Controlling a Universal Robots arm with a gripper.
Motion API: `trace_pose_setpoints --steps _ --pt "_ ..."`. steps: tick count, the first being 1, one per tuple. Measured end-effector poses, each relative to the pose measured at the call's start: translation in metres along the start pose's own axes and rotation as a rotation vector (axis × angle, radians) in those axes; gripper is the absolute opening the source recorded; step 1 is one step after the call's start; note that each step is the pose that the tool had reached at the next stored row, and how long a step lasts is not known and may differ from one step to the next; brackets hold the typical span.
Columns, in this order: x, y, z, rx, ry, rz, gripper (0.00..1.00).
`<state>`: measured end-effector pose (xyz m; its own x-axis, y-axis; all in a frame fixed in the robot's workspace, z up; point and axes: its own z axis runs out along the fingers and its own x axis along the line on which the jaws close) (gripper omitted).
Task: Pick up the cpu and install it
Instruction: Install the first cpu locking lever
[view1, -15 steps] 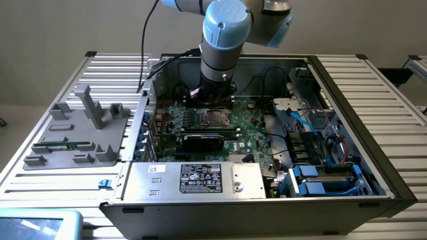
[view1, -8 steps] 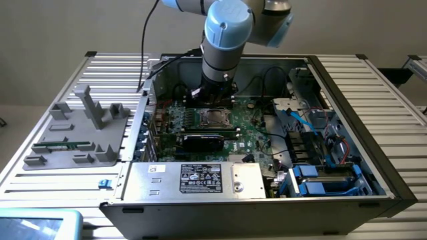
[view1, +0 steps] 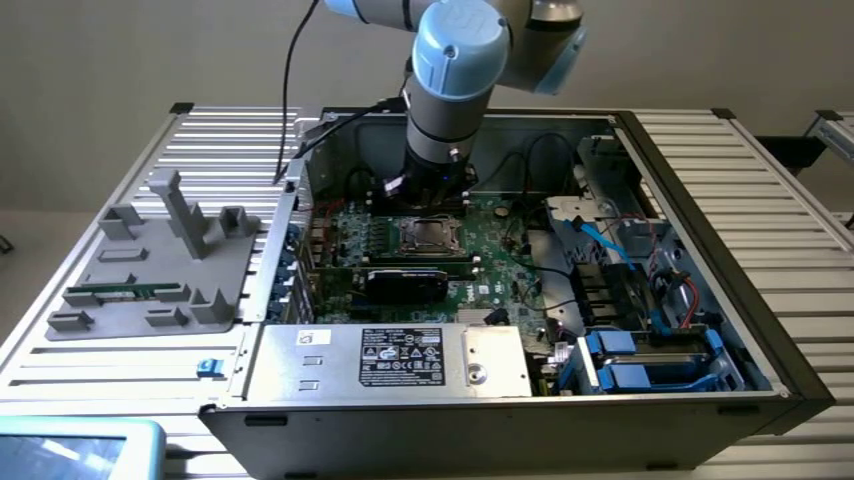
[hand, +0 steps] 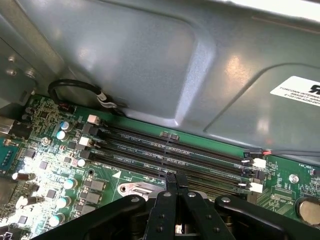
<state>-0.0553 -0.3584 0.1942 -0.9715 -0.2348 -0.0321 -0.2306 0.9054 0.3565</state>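
Cpu (view1: 429, 236) appears already seated in the socket (view1: 398, 241); the gripper (hand: 173, 177) hovers over the memory slots beside it, fingers together, holding nothing.

I work in what looks like a robotics lab or electronics assembly workshop. A ribbed aluminium-profile bench (view1: 761, 190) carries an opened dark metal computer tower (view1: 400, 430) lying on its side, its green motherboard (view1: 501, 270) exposed. A grey moulded plastic parts fixture (view1: 134, 290) sits beside it.
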Motion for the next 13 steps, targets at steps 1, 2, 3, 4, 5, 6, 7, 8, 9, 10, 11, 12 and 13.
trace_pose_setpoints --steps 1,2,3,4,5,6,7,8,9,10,11,12,13 --pt "-0.0001 0.0 0.0 0.0 -0.0002 0.0 0.09" --pt "-0.0001 0.0 0.0 0.0 -0.0003 0.0 0.09" --pt "-0.0003 -0.0001 0.0 -0.0001 -0.0001 0.0 0.09" --pt "-0.0009 -0.0003 -0.0001 0.0 0.0002 0.0 0.09" --pt "-0.0014 -0.0004 -0.0001 0.0 0.0 0.0 0.09" --pt "-0.0015 -0.0005 -0.0001 0.0 -0.0001 0.0 0.09" --pt "-0.0015 -0.0005 0.0 -0.0001 -0.0002 0.0 0.09" --pt "-0.0015 -0.0006 0.0004 -0.0002 -0.0004 0.0 0.09" --pt "-0.0016 -0.0007 0.0005 -0.0001 -0.0003 0.0 0.09" --pt "-0.0015 -0.0007 0.0005 0.0 -0.0003 0.0 0.09" --pt "-0.0015 -0.0007 0.0005 0.0001 -0.0002 0.0 0.09" --pt "-0.0015 -0.0008 0.0005 0.0001 -0.0003 0.0 0.09" --pt "-0.0015 -0.001 0.001 -0.0001 -0.0004 -0.001 0.09"
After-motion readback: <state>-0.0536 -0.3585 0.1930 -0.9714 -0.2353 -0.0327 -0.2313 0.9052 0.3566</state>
